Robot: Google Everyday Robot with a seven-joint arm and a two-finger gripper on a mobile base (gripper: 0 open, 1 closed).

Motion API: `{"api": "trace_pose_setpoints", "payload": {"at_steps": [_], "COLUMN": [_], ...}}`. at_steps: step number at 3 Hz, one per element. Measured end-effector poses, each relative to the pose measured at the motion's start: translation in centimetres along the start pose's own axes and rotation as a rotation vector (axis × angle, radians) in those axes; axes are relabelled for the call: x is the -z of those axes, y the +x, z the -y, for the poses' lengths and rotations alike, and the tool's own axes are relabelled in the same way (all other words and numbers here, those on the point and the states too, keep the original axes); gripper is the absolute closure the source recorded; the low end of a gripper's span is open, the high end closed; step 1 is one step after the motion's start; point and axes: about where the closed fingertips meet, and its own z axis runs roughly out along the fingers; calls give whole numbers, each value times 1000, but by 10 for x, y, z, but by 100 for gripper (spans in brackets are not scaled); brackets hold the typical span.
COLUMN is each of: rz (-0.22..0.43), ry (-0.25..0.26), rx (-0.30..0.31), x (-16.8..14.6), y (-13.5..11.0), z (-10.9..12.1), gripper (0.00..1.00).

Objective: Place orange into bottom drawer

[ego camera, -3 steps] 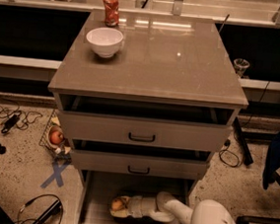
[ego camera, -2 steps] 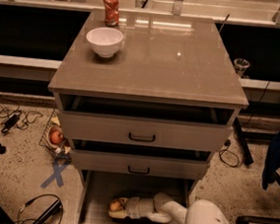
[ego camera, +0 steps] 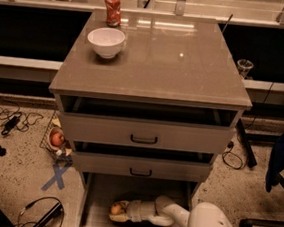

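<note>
1. Where the wide grey-brown bottom drawer stands open nearest, the two-finger gripper lies inside at its left, opening at the small round orange.
2. Far left on the cabinet top: white bowl, red can.

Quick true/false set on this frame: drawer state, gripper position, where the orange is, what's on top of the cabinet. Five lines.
1. The bottom drawer is pulled open. True.
2. The gripper hangs above the cabinet top. False: it is down inside the bottom drawer, at the orange.
3. The orange sits in the white bowl. False: it is in the bottom drawer.
4. A red can stands behind the white bowl. True.
5. The wire basket stands on the cabinet top. False: it is on the floor, left of the cabinet.
</note>
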Motion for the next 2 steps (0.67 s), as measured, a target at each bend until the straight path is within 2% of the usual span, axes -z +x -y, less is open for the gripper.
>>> {"api": "trace_pose_setpoints", "payload": {"at_steps": [1,2], "rz": [0,1], "ry": [-3,-9], "rx": [-1,-2], "x": [-2,-5], "y": [0,0], "z": [-1,-4], "gripper": [28,0]}}
